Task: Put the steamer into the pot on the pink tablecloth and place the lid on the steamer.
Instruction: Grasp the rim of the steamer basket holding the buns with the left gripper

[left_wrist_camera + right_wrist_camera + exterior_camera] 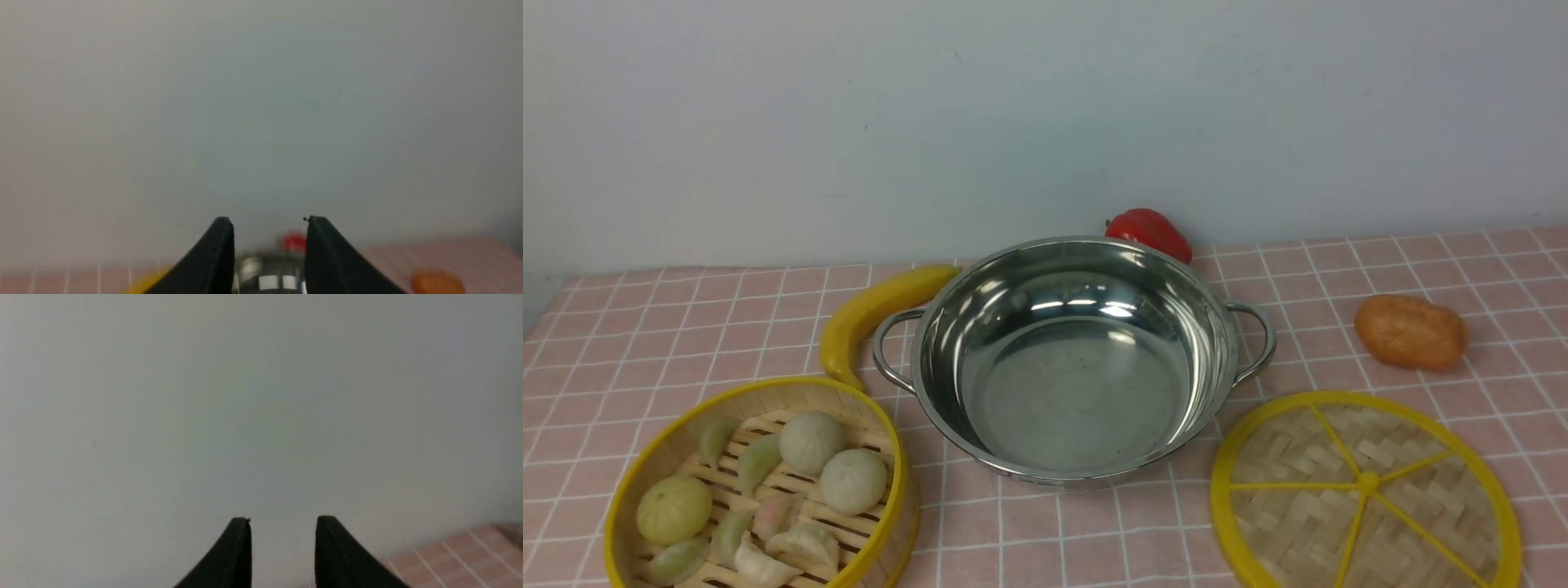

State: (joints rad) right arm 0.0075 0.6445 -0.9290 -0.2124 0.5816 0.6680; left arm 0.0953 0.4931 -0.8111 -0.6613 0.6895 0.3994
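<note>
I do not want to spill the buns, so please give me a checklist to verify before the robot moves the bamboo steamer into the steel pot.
1. Wide shiny steel pot empty and upright on the pink grid tablecloth: ok.
2. Round bamboo steamer with buns upright, nothing on top: ok.
3. Left claw open and empty: ok.
4. Right claw open and empty: ok.
5. Curved yellow banana clear of the steamer's path: cannot tell; its tip lies close to the steamer's rim and the pot's handle.
6. Flat woven bamboo lid lying free, right of the pot: ok.
</note>
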